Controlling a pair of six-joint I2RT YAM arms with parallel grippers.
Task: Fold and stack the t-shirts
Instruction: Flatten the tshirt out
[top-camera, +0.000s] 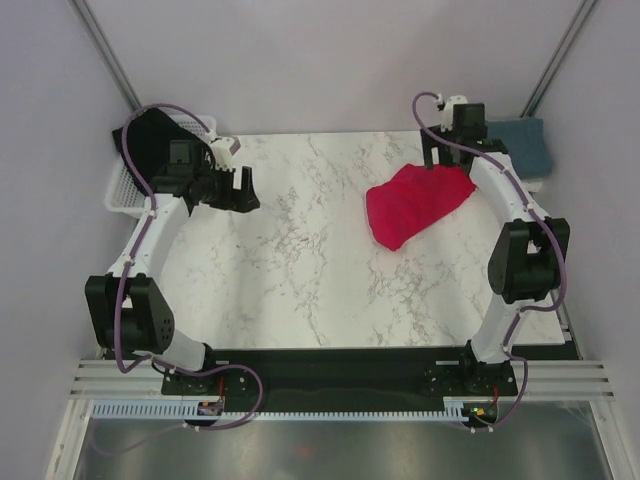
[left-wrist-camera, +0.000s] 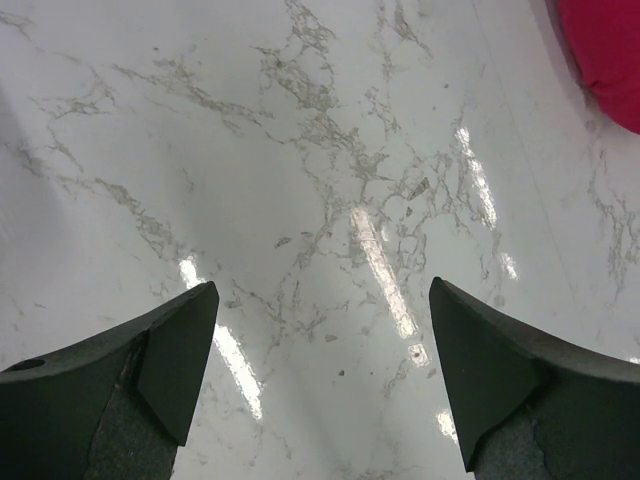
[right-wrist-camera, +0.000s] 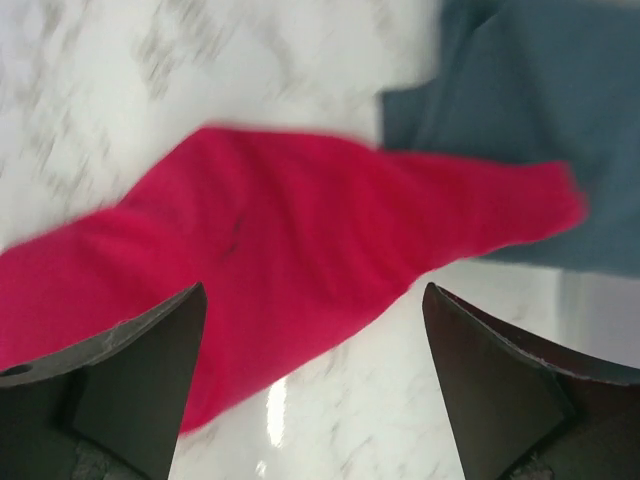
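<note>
**Both grippers open; red shirt loose on the table**

In the top view the red shirt lies crumpled in the upper right part of the marble table. The right gripper hangs over its far end. The right wrist view is blurred, but it shows that gripper with its fingers spread wide and nothing between them. The red shirt runs across the frame below, and its narrow end lies over the edge of the blue shirt.

The blue shirt sits at the table's upper right corner, partly behind the right arm. The black shirt is at the upper left, draped in the basket.

The left gripper is just right of the basket, over bare marble. In its wrist view the left gripper also stands wide apart and holds nothing. A piece of the red shirt shows in that frame's upper right corner.
</note>
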